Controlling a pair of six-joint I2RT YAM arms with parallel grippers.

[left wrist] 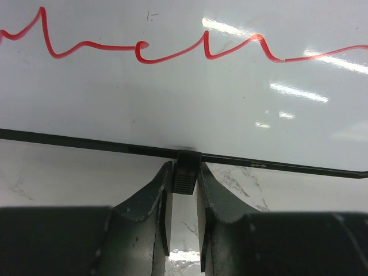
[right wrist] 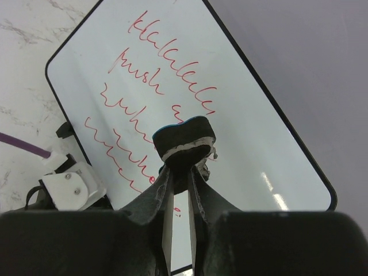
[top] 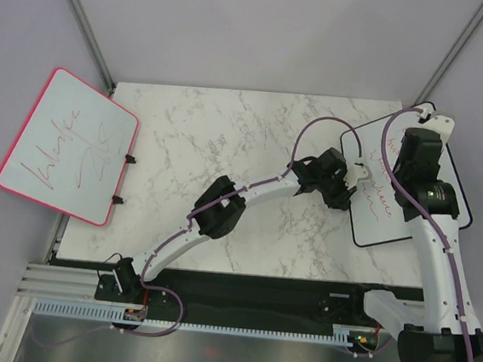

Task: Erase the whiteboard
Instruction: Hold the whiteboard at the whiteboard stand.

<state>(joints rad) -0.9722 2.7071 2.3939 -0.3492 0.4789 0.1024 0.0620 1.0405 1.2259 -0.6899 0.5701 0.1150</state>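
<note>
The whiteboard (top: 383, 225) with a thin black frame lies at the table's right edge, its face covered in orange-red handwriting (right wrist: 149, 80). In the left wrist view my left gripper (left wrist: 185, 172) is shut on a small black ribbed tab (left wrist: 187, 179) that sticks out from the whiteboard's (left wrist: 172, 98) frame. From above, the left gripper (top: 358, 173) sits at the board's left edge. My right gripper (right wrist: 181, 167) is shut on a black eraser (right wrist: 184, 137) with a pale felt layer, held over the whiteboard (right wrist: 253, 132) near its written lines.
A second, pink-framed whiteboard (top: 70, 143) with red scribbles overhangs the marble table's (top: 229, 137) left edge. It has black clips (top: 128, 160) on its right side. Grey walls enclose the table. The left arm's white wrist part (right wrist: 72, 187) shows beside the board.
</note>
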